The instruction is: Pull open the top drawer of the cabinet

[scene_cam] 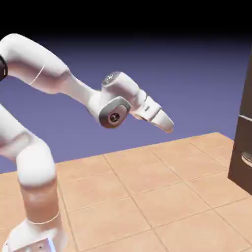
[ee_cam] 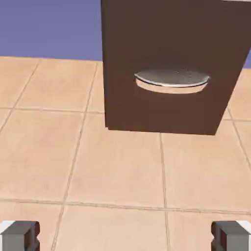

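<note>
Tiled floor [ee_cam: 122, 166], dark brown flat-sided cabinet [ee_cam: 171, 44].

cabinet [ee_cam: 171, 44]: dark brown, plain flat faces; curved handle [ee_cam: 171, 78] on its front: speckled grey over a pale rim | floor [scene_cam: 147, 197] under the cabinet: orange-tan square tiles, thin darker seams | arm [scene_cam: 44, 74]: white, grey joint cap | fingertips [ee_cam: 19, 235]: grey | backdrop [scene_cam: 197, 64] behind the cabinet: blue-violet, darker toward the top

Arm [scene_cam: 54, 78] bent, end effector [scene_cam: 166, 124] angled down, jaws wide.
</note>
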{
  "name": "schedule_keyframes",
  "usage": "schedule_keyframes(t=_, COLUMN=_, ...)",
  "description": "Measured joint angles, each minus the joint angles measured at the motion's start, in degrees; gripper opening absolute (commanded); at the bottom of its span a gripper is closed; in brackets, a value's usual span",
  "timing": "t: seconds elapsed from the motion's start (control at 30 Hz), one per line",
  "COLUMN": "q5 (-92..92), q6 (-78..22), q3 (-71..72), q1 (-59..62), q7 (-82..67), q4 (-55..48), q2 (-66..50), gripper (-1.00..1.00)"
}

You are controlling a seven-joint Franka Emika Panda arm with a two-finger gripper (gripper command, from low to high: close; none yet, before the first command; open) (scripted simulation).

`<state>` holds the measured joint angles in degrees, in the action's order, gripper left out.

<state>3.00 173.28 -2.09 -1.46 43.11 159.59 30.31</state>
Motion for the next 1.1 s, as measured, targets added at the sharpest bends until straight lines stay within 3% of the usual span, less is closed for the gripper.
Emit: schedule_keyframes(t=1.1, q5=82.23, q6=-19.85, q3=-57.29, q1=-21.2, q7=17.8, q4=-38.69, q2=-64.16, gripper=0.0)
